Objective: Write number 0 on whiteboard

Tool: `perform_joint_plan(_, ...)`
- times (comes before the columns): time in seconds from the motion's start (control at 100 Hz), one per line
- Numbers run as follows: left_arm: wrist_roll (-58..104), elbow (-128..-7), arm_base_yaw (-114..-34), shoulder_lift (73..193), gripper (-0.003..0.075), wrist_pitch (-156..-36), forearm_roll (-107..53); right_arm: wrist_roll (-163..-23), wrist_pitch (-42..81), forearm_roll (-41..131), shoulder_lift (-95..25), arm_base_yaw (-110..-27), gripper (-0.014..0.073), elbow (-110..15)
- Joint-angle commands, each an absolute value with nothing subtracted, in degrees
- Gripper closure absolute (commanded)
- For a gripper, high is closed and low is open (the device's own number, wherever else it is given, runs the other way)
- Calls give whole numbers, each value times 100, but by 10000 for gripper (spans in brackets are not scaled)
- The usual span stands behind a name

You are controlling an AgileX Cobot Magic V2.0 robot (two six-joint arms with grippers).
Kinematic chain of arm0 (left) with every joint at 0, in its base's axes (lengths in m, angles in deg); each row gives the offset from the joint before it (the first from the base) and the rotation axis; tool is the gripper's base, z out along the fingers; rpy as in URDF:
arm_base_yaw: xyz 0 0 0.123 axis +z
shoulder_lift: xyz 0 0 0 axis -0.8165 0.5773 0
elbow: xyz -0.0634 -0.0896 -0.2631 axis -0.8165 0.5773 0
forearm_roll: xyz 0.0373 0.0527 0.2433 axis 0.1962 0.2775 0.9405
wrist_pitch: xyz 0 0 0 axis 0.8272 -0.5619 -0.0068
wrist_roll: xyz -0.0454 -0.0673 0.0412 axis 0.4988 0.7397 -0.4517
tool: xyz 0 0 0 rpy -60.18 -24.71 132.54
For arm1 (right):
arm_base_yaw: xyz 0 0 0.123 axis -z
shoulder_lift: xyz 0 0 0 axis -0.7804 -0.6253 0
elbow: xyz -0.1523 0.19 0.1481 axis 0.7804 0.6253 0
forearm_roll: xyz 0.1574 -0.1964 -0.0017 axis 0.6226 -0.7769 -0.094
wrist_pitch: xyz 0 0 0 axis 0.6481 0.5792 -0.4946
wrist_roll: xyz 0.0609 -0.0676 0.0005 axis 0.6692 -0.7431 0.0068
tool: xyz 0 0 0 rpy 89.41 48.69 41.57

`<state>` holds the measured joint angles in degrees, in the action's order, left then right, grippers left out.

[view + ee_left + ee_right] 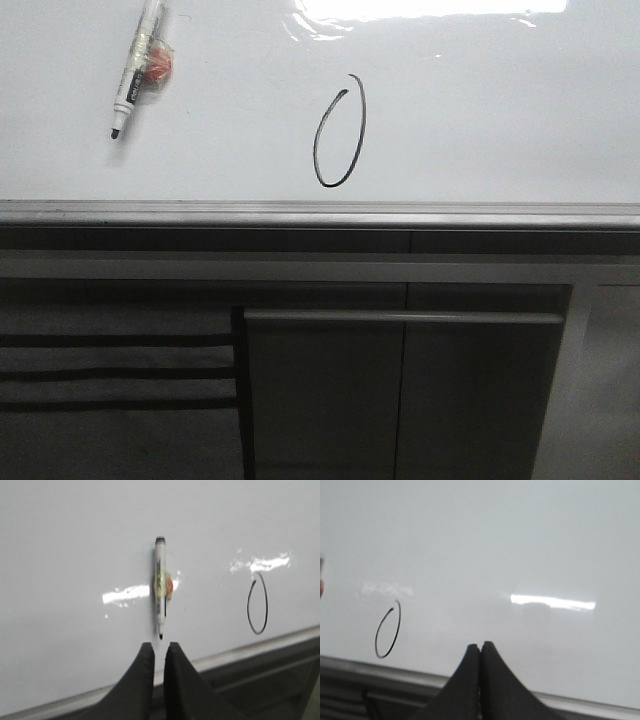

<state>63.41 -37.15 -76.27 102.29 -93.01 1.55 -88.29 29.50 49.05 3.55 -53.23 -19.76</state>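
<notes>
One loop is all the job asked for, and it is there: the number 0 [340, 132] sits a little right of centre in the front view, just above the grey edge rail [320, 212] of the whiteboard [500, 110]. Its long axis runs nearly up the frame, leaning to the right at the top, where a small tail hooks off toward the upper left; the loop is narrow and not quite joined at that tail, but I judge the writing itself finished. The marker [135, 68] lies flat on the board in the upper left of the front view, uncapped as far as I can tell, its dark tip toward the lower left and its other end running out of the top of the frame — a reddish scrap is stuck to its barrel. My left gripper [159, 647] hangs well back from the board with its fingers only a sliver apart and nothing between them; it is not touching the pen. My right gripper [480, 646] is pressed fully together, empty, also back from the board and to the right of the zero. Both arms are already clear of the board, so I take nothing to be left.
</notes>
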Motion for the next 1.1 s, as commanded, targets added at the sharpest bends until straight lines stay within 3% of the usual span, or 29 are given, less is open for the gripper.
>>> perform_joint_plan(0.0, 6430, -3480, -7626, 10045, 741, -8034, 19, -8793, 1868, 4925, 483, -5294, 665, -1767)
perform_joint_plan(0.39, 6406, -2376, -7626, 10053, 741, -7930, 81, -8793, 1907, 4925, 531, -5294, 665, -1009)
perform_joint_plan(0.71, 6337, -1250, -6620, 8007, 741, -7930, 248, -8793, 1927, 4925, 531, -5294, 665, -984)
perform_joint_plan(0.92, 6337, -885, -6274, 7301, 741, -8129, -114, -8793, 1927, 4925, 531, -5294, 665, -984)
perform_joint_plan(1.09, 6337, -885, -6334, 7439, 741, -8031, -114, -8793, 1942, 4925, 531, -5294, 665, -984)
